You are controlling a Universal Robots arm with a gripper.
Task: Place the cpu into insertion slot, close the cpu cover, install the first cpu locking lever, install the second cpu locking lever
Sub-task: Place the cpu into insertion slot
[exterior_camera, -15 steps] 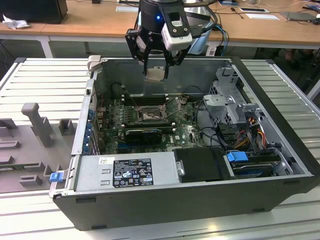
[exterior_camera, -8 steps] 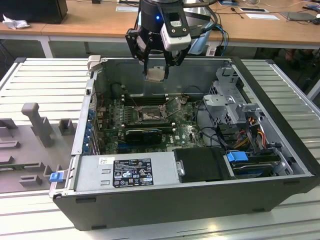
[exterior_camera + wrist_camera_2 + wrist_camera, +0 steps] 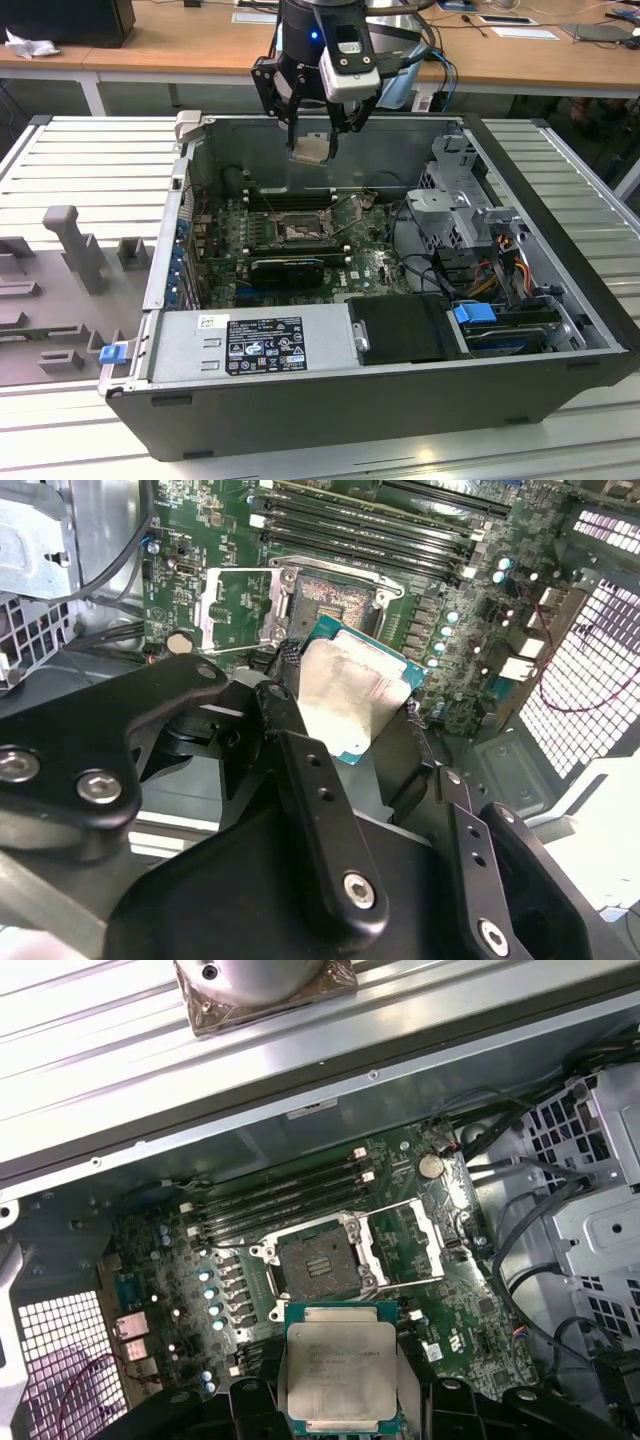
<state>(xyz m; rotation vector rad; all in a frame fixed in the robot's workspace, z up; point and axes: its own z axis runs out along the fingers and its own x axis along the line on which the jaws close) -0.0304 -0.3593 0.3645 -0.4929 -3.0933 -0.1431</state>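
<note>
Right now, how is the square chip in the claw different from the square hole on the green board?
The cpu hangs in the claw above the board; the insertion slot sits fixed on it. The cpu shows a pale grey metal face with a green edge; the insertion slot is dark. The cpu is a flat plate; the insertion slot lies open and empty. Both are square, similar in size.

Robotics lab: opened computer case on slatted aluminium bench, cluttered wooden desks behind.

exterior view high above the open case; both wrist views close over its motherboard
</note>
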